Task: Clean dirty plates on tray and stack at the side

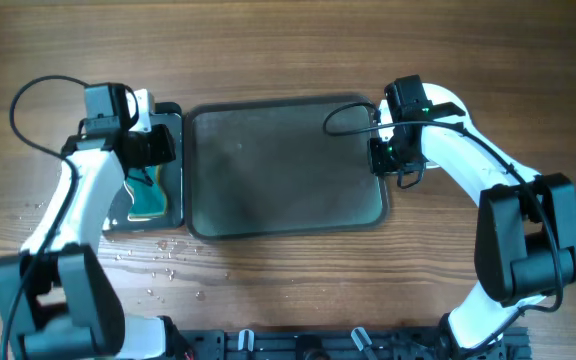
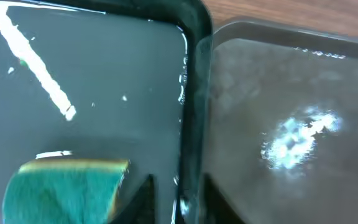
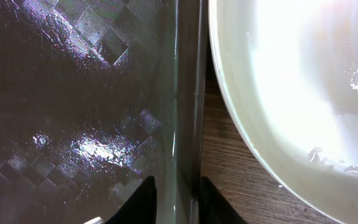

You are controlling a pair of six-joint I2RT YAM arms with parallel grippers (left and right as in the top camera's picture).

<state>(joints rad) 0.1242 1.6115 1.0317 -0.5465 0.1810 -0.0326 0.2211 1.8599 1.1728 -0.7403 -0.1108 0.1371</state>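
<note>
The large grey-green tray [image 1: 286, 165] lies in the middle of the table with nothing on it. My right gripper [image 1: 383, 150] is part open over its right rim [image 3: 188, 93], one finger inside the tray [image 3: 73, 93] and one outside; in the right wrist view this gripper [image 3: 179, 202] straddles the rim. Just right of that rim a white plate [image 3: 291, 81], wet and shiny, rests on the wood; in the overhead view my arm hides it. My left gripper [image 1: 168, 145] is closing above the tray's left rim [image 2: 225, 37]. The black tray's rim [image 2: 194, 93] also lies below the left gripper's [image 2: 180, 205] fingers.
A smaller glossy black tray [image 1: 173, 210] lies against the big tray's left side, holding a green and yellow sponge [image 1: 148, 200], which also shows in the left wrist view [image 2: 61, 190]. Water drops [image 1: 163, 255] dot the wood in front of it.
</note>
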